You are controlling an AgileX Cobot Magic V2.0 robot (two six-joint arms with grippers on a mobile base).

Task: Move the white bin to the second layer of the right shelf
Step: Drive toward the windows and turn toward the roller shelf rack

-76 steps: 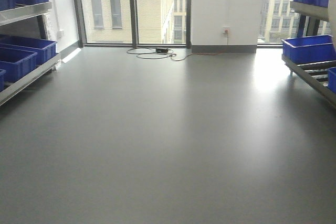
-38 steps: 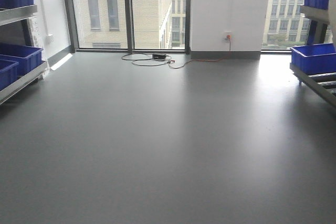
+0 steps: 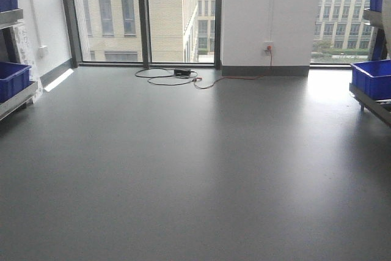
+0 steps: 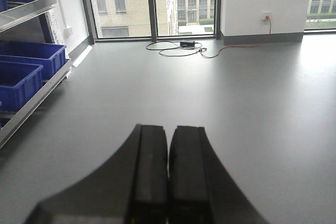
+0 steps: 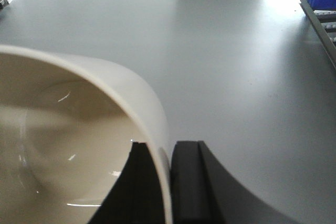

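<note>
Front view: you are facing grey floor (image 3: pixel 195 169), with blue crates (image 3: pixel 372 79) at both edges. Left wrist: your left gripper (image 4: pixel 168 135) is pointing forward above the floor, fingers together, empty. Right wrist: your right gripper (image 5: pixel 167 153) is pinching the rim of the white bin (image 5: pixel 63 145), above the floor.

**What sits where in the room**

A wide floor (image 3: pixel 195 169) fills the middle. At the far end stand the windows (image 3: pixel 143 16), with a wall (image 3: pixel 269 10) to their right. A cable (image 3: pixel 171 76) lies on the floor in front of the windows and runs to a plug (image 3: pixel 267 47) on that wall. The left rack (image 3: pixel 15 99) stands at the left edge with the left crate (image 3: pixel 12 77) on it. The right rack (image 3: pixel 372 105) stands at the right edge with the right crate (image 3: pixel 372 77) on it. Up close, the bin (image 5: pixel 68 129) hangs over the floor. The right gripper (image 5: pixel 165 148) has one finger inside the bin and one outside, touching the wall between them. The left gripper (image 4: pixel 169 129) is over the floor, fingers touching.
</note>
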